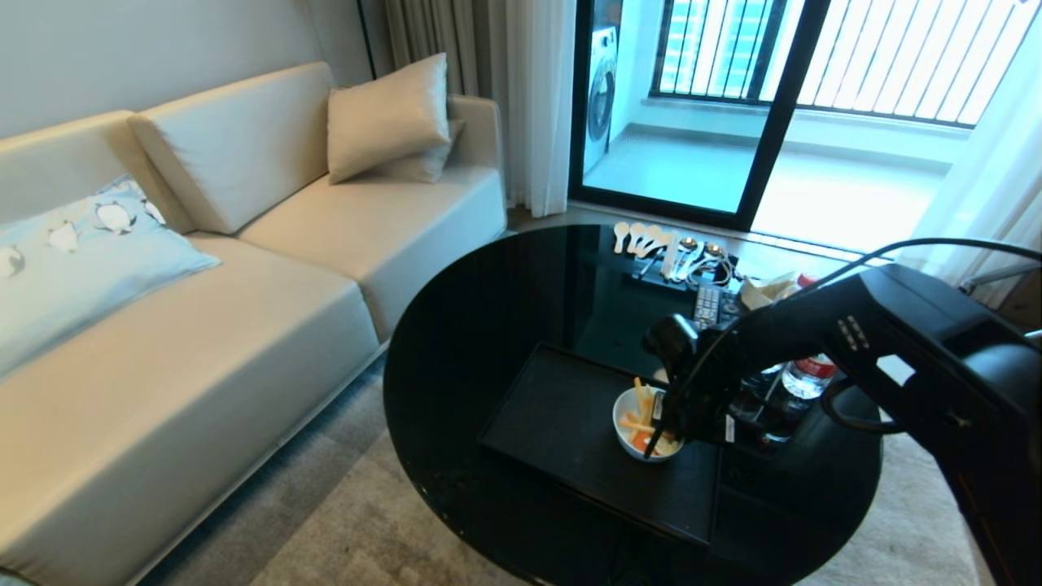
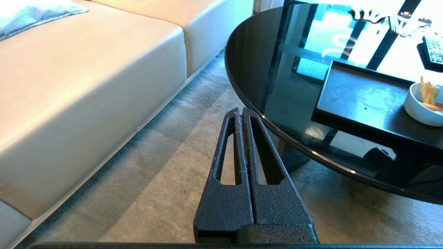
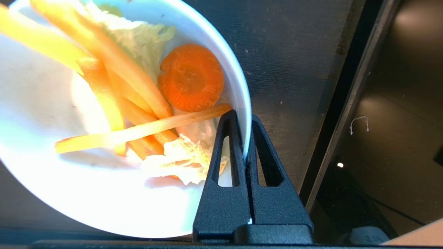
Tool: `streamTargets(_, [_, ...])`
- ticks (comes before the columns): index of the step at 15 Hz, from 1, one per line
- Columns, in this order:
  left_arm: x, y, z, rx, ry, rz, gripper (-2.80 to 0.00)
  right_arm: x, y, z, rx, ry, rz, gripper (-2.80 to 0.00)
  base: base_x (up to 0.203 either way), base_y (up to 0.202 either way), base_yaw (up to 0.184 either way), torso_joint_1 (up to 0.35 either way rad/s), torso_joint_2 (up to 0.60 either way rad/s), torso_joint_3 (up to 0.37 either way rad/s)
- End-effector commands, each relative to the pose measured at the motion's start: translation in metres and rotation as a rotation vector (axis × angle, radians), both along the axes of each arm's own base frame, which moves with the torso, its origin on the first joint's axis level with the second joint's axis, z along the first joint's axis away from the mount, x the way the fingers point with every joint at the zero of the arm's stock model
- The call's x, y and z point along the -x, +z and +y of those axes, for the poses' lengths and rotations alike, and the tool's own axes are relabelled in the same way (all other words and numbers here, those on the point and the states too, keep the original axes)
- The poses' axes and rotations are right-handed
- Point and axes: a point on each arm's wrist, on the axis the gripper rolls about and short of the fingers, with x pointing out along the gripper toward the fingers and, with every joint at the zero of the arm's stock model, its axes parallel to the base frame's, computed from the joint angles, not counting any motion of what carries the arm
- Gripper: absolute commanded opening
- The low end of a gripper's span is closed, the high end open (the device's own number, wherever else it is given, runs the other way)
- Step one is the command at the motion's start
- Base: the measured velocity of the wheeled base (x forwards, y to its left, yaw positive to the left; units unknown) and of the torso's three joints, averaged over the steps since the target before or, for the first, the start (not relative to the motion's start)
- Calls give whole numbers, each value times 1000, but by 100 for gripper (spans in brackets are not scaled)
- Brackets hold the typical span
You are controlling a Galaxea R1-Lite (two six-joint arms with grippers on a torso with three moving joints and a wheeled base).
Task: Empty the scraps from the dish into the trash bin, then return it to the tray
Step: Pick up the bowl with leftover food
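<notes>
Right wrist view: right end effector (image 3: 245,138) clamped on dish (image 3: 114,207) rim, one finger among scraps (image 3: 138,100), dish on tray (image 1: 570,423) atop table (image 1: 456,325); advise level lift; left end effector (image 2: 241,114) closed, parked beside table.

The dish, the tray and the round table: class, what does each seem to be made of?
Dish: probably glazed ceramic, white and smooth with a thin glossy rim. Tray: matt black, faintly grained, perhaps wood or plastic. Round table: glossy black, likely glass, mirroring the window.
</notes>
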Motion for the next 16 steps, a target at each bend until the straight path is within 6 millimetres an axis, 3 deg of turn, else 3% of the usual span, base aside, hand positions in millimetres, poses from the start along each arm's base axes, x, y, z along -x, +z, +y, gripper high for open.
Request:
streamTargets(1, [0,0,0,1,0,-1,-280,1,0,0,1,-6,3,-280,0,0,0,0,0,0])
streamTargets(5, [0,0,0,1,0,0,-280,1,0,0,-1,-9,4,-280,0,0,0,0,0,0])
streamTargets(10, [0,0,0,1,1,1,-280,5,19,-2,-37,-63,-31,-280,0,0,0,0,0,0])
streamTargets(16, [0,0,0,1,0,0,-280,35,51,-14,-74,-98,-37,-280,0,0,0,0,0,0])
